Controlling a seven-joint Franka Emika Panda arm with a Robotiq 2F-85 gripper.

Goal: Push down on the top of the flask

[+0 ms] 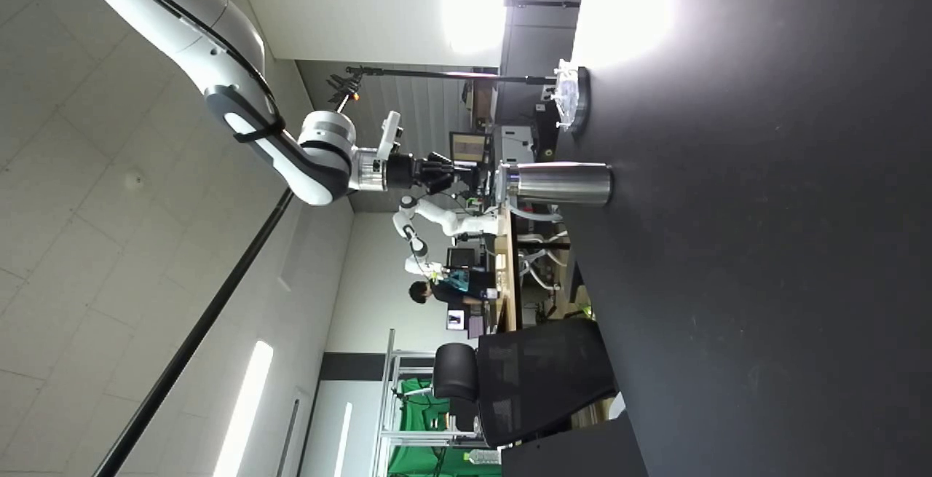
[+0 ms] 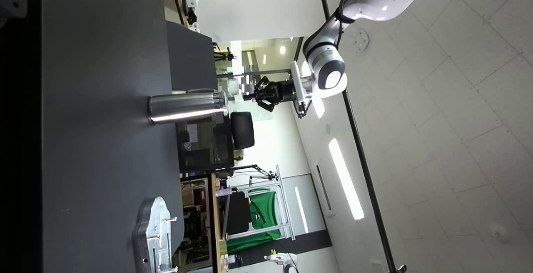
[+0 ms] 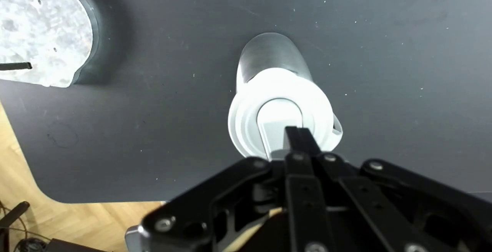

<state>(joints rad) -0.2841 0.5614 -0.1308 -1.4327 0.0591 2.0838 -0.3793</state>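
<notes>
Flask: standing upright on the desk, below the claw.
Lid from above: shown by the wrist view alone; pale, round, with an arch-shaped inset, the claw's tips overlapping its near part.
Gap over the lid: plain in both exterior views, where the claw hangs above without touching; the wrist view does not tell it.
Person: in an exterior view only, far beyond the claw, in dark clothing.
Floor: pale patterned wood, lower than the claw, past the desk's rounded corner in the wrist view.
Claw grip: fingers together, side by side, with no visible space between them; it has hold of nothing.
Flask body: smooth silver metal cylinder with bright lengthwise streaks.
Handle: pale curve beside the body, lower than the claw.
Plate: on the desk, well off to one side of the claw; mottled pale top with a dark slot, dark base, thin pegs rising from it.
Desk surface: flat, dark grey, dotted with pale specks beneath the claw.
</notes>
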